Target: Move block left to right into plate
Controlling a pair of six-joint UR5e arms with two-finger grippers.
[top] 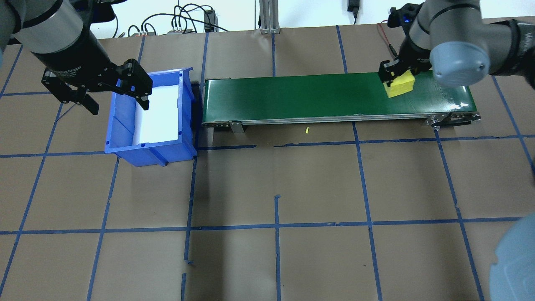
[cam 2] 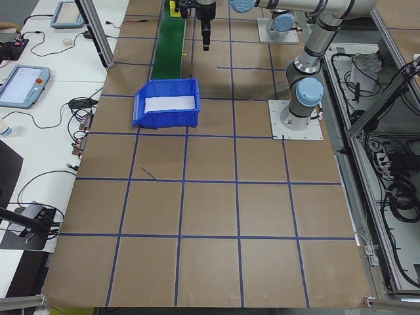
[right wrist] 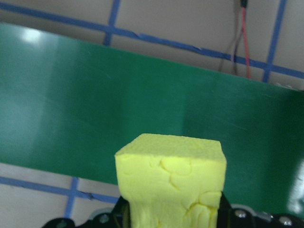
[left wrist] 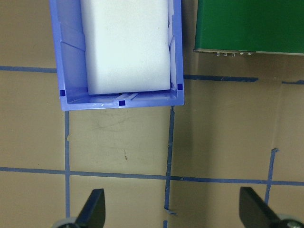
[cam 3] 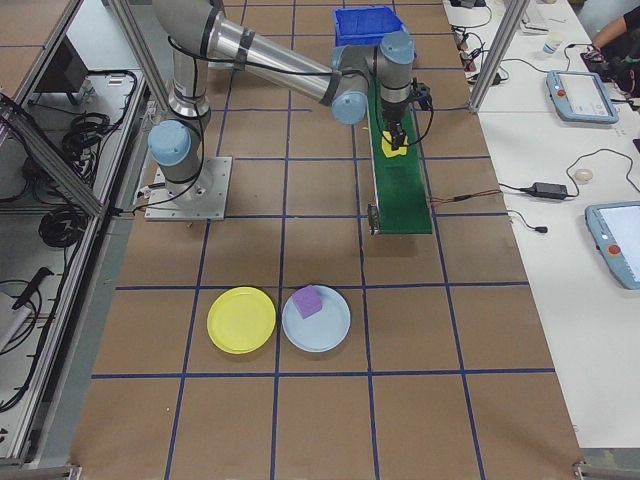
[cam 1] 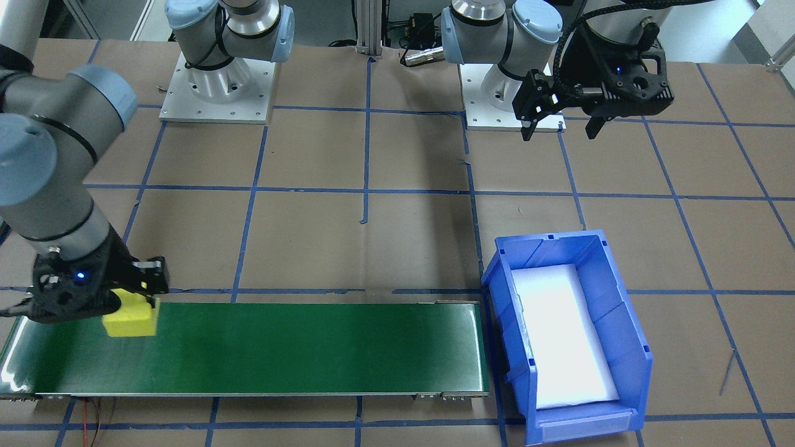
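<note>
A yellow foam block (cam 1: 130, 321) (right wrist: 171, 173) is over the green conveyor belt (cam 1: 279, 347), at the end on the robot's right. My right gripper (top: 397, 80) is shut on the block. I cannot tell whether the block touches the belt. The yellow plate (cam 3: 241, 320) lies on the table far from the belt and shows only in the exterior right view. My left gripper (top: 118, 104) (left wrist: 173, 206) hangs open and empty above the table by the blue bin (top: 121, 129).
The blue bin (cam 1: 621, 298) with a white foam liner stands at the belt's other end. A light blue plate (cam 3: 335, 335) with a purple block (cam 3: 306, 301) in it lies beside the yellow plate. Blue tape lines grid the brown table.
</note>
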